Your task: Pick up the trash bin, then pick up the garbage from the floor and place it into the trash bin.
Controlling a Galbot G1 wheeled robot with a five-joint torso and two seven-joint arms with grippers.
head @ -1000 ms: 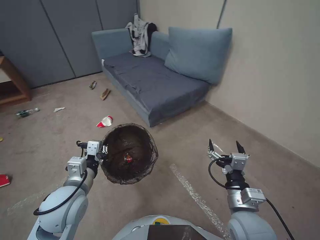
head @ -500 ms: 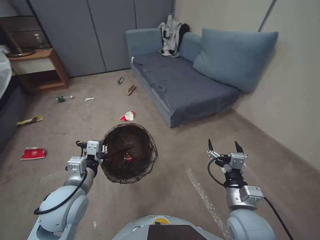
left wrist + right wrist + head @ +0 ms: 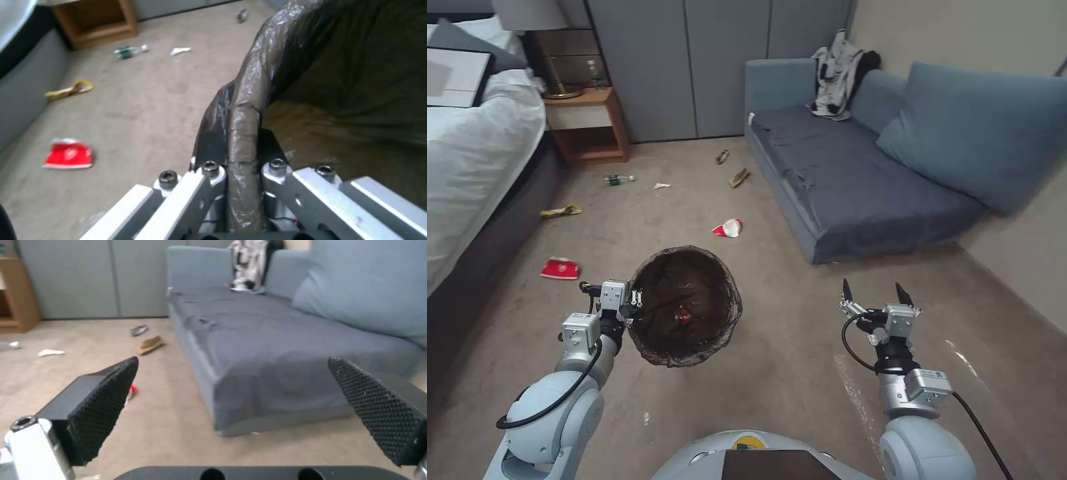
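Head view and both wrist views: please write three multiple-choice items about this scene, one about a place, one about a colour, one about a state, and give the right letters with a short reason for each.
1. Where does the crushed cup lie?
A. on the sofa
B. on the floor before the sofa
C. in the trash bin

2. What colour is the sofa?
A. blue-grey
B. red
C. yellow

3. How is the right gripper?
A. shut on a bottle
B. shut, empty
C. open, empty

Answers:
1 B, it lies on the floor beyond the trash bin.
2 A, cushions and seat are blue-grey.
3 C, its fingers stand apart with nothing between; the left gripper clamps the bin's rim.
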